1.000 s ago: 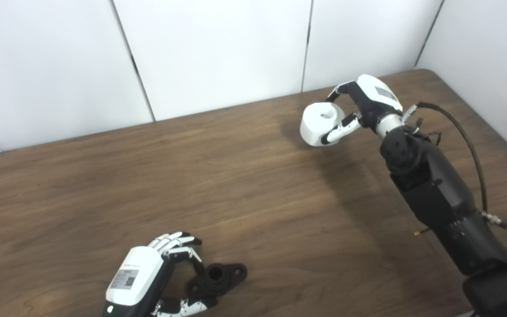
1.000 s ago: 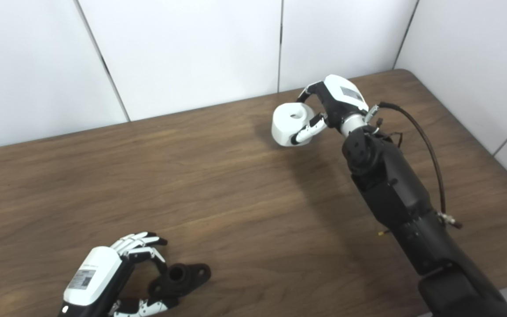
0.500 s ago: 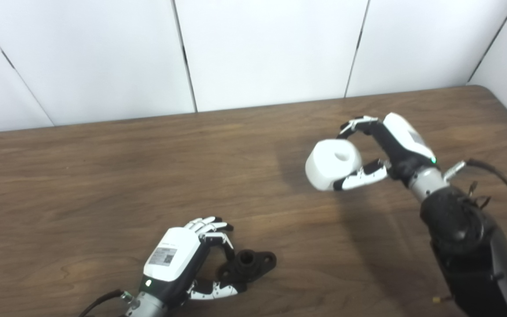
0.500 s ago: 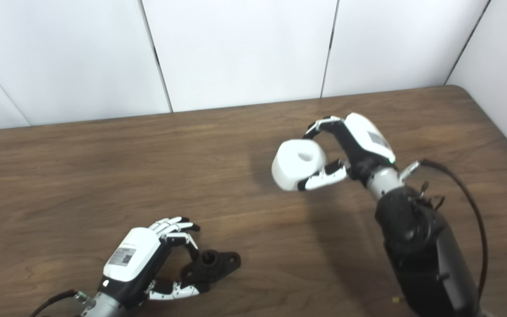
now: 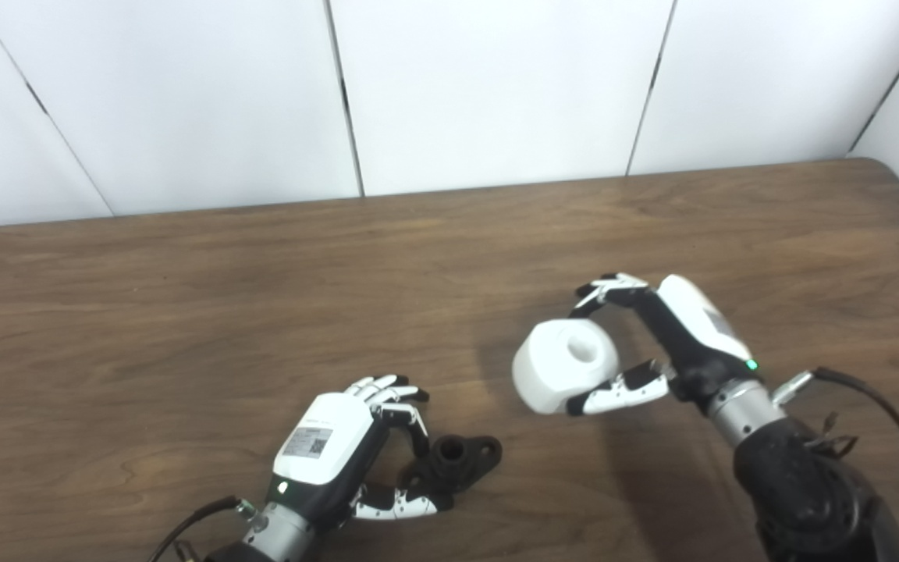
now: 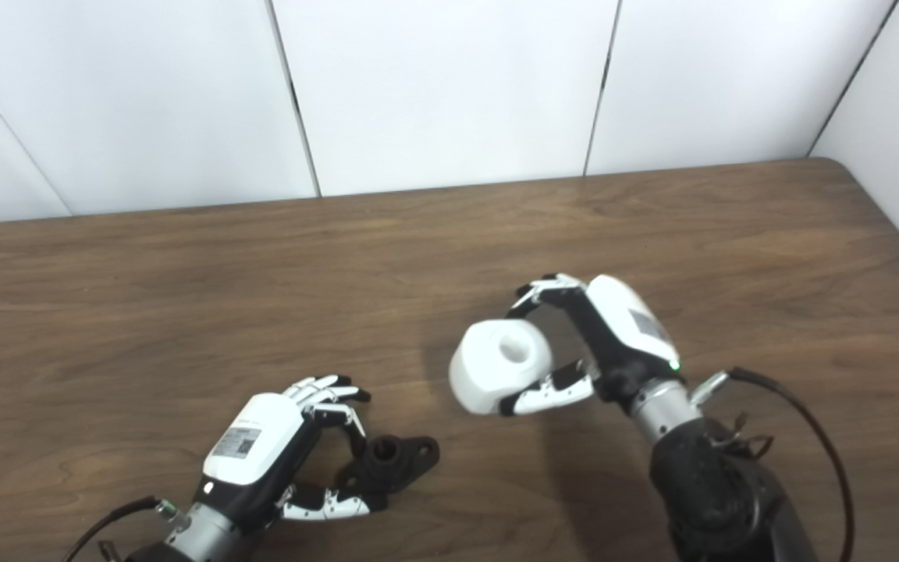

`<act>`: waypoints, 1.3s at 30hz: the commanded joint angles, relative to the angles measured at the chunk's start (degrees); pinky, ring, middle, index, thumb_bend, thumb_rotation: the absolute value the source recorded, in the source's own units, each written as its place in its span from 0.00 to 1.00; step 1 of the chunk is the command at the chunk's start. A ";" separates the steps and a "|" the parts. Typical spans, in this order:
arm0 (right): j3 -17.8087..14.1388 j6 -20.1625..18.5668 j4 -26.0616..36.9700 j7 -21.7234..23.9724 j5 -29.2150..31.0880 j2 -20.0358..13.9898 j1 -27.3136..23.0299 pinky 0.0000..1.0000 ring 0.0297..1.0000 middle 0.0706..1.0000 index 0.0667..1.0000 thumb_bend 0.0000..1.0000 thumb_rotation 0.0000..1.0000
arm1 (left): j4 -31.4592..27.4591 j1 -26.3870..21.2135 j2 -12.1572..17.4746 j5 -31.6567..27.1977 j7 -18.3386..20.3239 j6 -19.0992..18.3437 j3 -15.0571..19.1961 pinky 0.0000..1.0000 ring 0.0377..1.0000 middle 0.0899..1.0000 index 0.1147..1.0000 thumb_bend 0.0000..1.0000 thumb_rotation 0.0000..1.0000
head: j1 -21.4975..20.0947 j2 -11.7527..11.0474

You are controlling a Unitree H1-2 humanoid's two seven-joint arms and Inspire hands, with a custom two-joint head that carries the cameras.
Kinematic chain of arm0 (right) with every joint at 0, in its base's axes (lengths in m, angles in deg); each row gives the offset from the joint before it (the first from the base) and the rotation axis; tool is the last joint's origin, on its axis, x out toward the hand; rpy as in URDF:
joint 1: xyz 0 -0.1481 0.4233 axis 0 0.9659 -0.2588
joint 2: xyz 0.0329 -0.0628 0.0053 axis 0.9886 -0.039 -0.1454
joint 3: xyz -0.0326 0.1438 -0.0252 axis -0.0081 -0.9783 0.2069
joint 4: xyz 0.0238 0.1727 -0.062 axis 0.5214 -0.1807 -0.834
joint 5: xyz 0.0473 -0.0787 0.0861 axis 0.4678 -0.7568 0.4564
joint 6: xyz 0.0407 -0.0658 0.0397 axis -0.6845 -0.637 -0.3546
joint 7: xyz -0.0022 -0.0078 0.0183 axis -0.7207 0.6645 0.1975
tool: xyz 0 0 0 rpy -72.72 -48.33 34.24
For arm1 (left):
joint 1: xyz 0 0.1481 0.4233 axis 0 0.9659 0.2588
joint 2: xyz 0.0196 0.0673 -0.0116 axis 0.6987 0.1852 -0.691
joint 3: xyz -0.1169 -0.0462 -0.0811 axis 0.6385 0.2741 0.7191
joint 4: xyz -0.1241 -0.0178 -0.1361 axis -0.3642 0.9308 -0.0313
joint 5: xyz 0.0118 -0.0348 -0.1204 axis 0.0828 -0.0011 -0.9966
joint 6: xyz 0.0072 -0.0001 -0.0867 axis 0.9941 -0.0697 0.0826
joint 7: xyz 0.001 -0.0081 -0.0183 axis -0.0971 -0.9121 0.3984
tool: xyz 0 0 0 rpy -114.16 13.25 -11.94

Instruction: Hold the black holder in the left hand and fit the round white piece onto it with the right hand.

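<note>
Black holder (image 5: 449, 460) sits gripped in my left hand (image 5: 340, 445); my right hand (image 5: 652, 351) grips the round white piece (image 5: 563, 363) at its two o'clock, unfitted.

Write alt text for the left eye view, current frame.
The right hand holds a round white piece above a wooden table, near the left hand, which grips a black holder low at the table. White wall panels stand behind.

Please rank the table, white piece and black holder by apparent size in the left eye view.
1. Table, by far the largest.
2. White piece.
3. Black holder, partly hidden by the left hand; it sits nearer the camera and still looks smaller.
</note>
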 commanded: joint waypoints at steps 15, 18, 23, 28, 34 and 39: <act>3.49 1.41 8.61 3.57 0.75 3.63 -2.51 0.89 0.93 0.79 0.45 0.52 0.14 | 4.24 -0.36 -0.30 2.42 3.45 -3.67 -3.28 0.89 0.88 0.79 0.42 0.52 0.05 | 1.63 0.39; 4.10 1.39 8.78 4.09 0.19 3.72 -2.87 0.88 0.94 0.79 0.45 0.52 0.14 | 4.28 -0.58 -0.44 2.62 3.54 -4.18 -3.55 0.89 0.88 0.80 0.42 0.52 0.05 | 1.76 0.46; 4.66 2.18 7.81 3.61 0.09 4.34 -3.57 0.93 0.94 0.79 0.45 0.52 0.13 | 4.62 -1.01 -0.55 2.71 3.42 -4.50 -3.94 0.89 0.88 0.79 0.42 0.52 0.05 | 1.78 0.45; 5.30 3.77 6.61 3.02 -0.22 4.62 -3.84 0.98 0.94 0.78 0.45 0.52 0.13 | 4.55 -1.09 -0.72 2.70 3.39 -4.71 -4.10 0.89 0.87 0.79 0.42 0.52 0.05 | 1.94 0.55; 6.53 5.05 5.37 3.00 -2.54 5.03 -3.75 1.00 0.93 0.78 0.45 0.52 0.13 | 4.28 -1.10 -0.92 3.03 3.56 -5.08 -4.23 0.89 0.88 0.80 0.42 0.52 0.05 | 2.11 0.66; 7.54 5.65 4.94 3.04 -3.38 5.42 -3.51 1.00 0.93 0.77 0.45 0.52 0.13 | 4.10 -1.16 -0.86 2.87 3.63 -5.26 -4.31 0.89 0.88 0.80 0.42 0.52 0.05 | 2.11 0.66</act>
